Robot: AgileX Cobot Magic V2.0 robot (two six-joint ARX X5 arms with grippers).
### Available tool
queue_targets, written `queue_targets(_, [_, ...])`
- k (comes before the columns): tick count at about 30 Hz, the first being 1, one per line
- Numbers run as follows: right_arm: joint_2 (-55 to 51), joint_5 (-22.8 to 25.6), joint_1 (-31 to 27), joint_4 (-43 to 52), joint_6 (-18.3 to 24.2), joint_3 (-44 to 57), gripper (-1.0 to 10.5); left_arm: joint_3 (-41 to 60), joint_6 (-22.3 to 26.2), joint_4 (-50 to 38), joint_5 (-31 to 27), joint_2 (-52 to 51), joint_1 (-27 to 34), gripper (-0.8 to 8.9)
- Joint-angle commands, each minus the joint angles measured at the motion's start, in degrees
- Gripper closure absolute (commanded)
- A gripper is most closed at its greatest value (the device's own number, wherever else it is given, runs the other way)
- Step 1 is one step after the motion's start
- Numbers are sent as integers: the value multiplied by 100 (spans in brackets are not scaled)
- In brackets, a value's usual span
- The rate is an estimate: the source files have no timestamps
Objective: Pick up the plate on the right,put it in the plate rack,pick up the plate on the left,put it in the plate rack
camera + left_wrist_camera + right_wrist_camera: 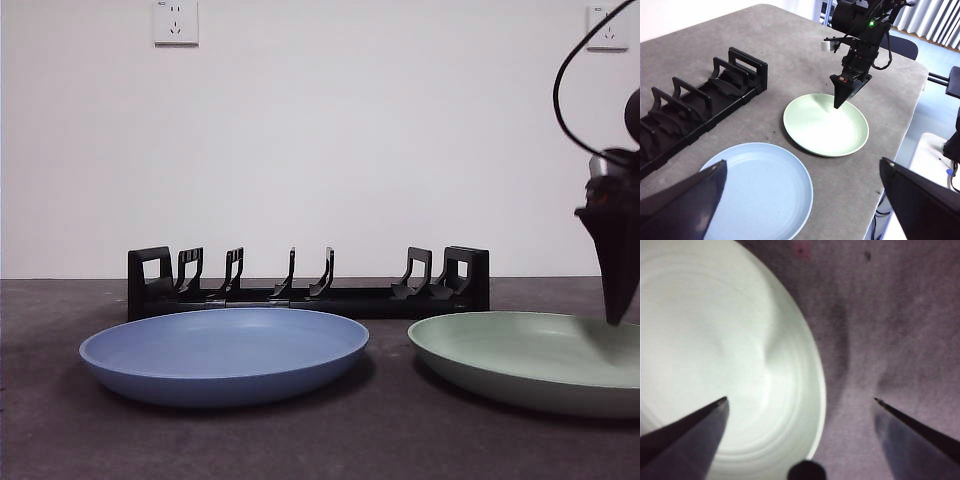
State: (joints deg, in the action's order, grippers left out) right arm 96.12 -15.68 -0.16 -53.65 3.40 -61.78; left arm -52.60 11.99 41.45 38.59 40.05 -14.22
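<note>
A green plate [540,360] lies on the right of the table, a blue plate [225,350] on the left. Behind both stands the long black plate rack [310,295], with nothing in its slots. My right gripper [614,318] hangs point-down over the green plate's right rim. In the right wrist view it [801,399] is open and straddles that rim: one jaw over the green plate [700,340], the other over bare table. My left gripper [802,162] is open and held high, looking down on the blue plate [760,190], the green plate [815,130] and the rack [695,110].
The dark grey table's edge [890,150] runs close past the green plate. A dark chair [902,47] stands beyond the table's corner. Two wall sockets [176,22] sit high on the white wall.
</note>
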Motion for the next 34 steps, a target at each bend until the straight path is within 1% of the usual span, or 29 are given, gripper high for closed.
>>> queue_targets(1, [125,66,20,79,-4,17,587,0,72,-72,42,48,-13,208])
queue_targets(9, [328,72,20,205,7,72,736,0,72,-81,42,210,-13,208])
queue_targets(12, [343,72,20,280,4,122,737,0,72,-85,42,229,-13,208])
queue_targets(13, [343,72,20,299,4,133,763,0,72,-87,44,232,-15,208])
queue_targets(16, [343,72,20,343,33,146,928,0,96,-107,42,232,-70,208])
queue_targets(17, [343,72,20,367,33,153,958,0,122,-118,42,232,-87,208])
queue_targets(21, [343,72,20,444,98,162,959,0,192,-129,39,234,-203,208])
queue_targets(25, [328,72,9,461,136,140,959,0,428,-129,37,234,-400,208])
queue_targets(27, [234,61,-28,409,133,85,959,0,623,-125,35,234,-544,208])
queue_targets(30, [-63,-101,-107,188,138,-160,959,0,1023,-127,-17,245,-804,208])
queue_targets(32, [-337,-273,-144,-59,142,-472,959,0,1294,-129,-186,275,-1005,208])
queue_targets(34, [-601,-299,-166,-293,142,-833,959,0,1467,-140,-367,326,-1193,208])
